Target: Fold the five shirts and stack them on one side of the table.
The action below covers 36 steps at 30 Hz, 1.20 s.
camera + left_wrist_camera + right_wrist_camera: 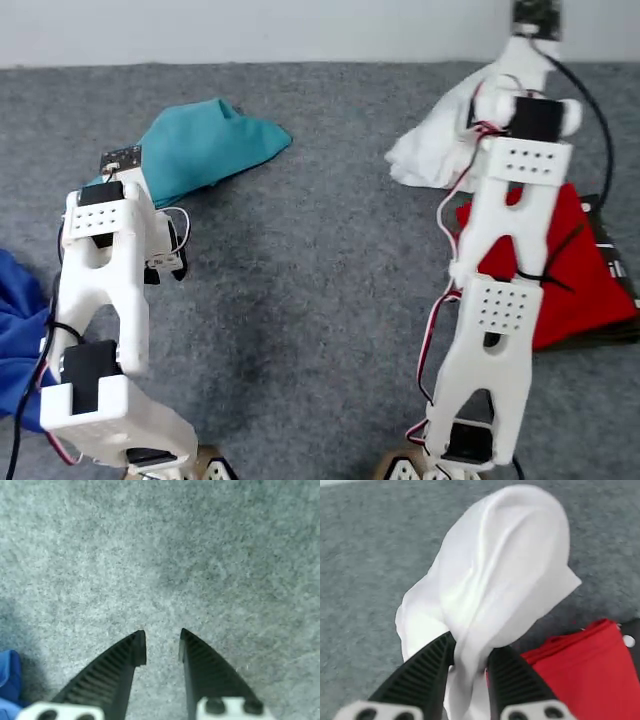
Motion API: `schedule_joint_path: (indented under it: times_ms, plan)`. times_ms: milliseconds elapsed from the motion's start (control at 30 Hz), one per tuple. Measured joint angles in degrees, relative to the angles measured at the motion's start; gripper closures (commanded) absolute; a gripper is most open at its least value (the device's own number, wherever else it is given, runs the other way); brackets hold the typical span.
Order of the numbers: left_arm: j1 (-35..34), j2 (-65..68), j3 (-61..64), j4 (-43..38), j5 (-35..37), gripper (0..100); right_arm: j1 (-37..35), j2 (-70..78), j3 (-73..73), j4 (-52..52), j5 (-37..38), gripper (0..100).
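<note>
High view: perhaps print (pixel 612 266) beside red shirt (pixel 588 282)

I see the teal shirt (pixel 205 150) lying crumpled and unfolded on the far left part of the table (pixel 320 300). The blue shirt (pixel 15 330) is bunched at the left edge, towards the near side. At the far right, the white shirt (pixel 505 580) is drawn up into a loose peak, a fold of it pinched in my right gripper (pixel 470 647). Just beside it the red shirt (pixel 580 270) lies folded flat by the right edge, on top of something dark that I take for a black shirt (pixel 605 240).
</note>
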Motion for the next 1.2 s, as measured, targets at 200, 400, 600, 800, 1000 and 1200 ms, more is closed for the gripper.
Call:
schedule_joint_path:
  times_ms: [200, 400, 600, 800, 1000, 1200]
  plan:
    - [0.0, 0.0, 0.0, 0.0, 0.0, 88, 5.7, 0.0, 4.6, 0.0, -0.8, 98.7]
    - [0.0, 0.0, 0.0, 0.0, 0.0, 88, 7.2, -5.7, 15.5, 0.0, -2.1, 98.7]
    - [0.0, 0.0, 0.0, 0.0, 0.0, 88, 9.8, -17.0, 27.6, 0.0, -3.0, 98.7]
    - [0.0, 0.0, 0.0, 0.0, 0.0, 88, 12.3, -27.8, 38.5, 0.0, -3.0, 98.7]
    - [0.0, 0.0, 0.0, 0.0, 0.0, 88, 16.4, -32.6, 47.8, 0.0, -3.2, 98.7]
    - [0.0, 0.0, 0.0, 0.0, 0.0, 88, 22.2, -32.9, 52.6, 0.0, -2.8, 98.7]
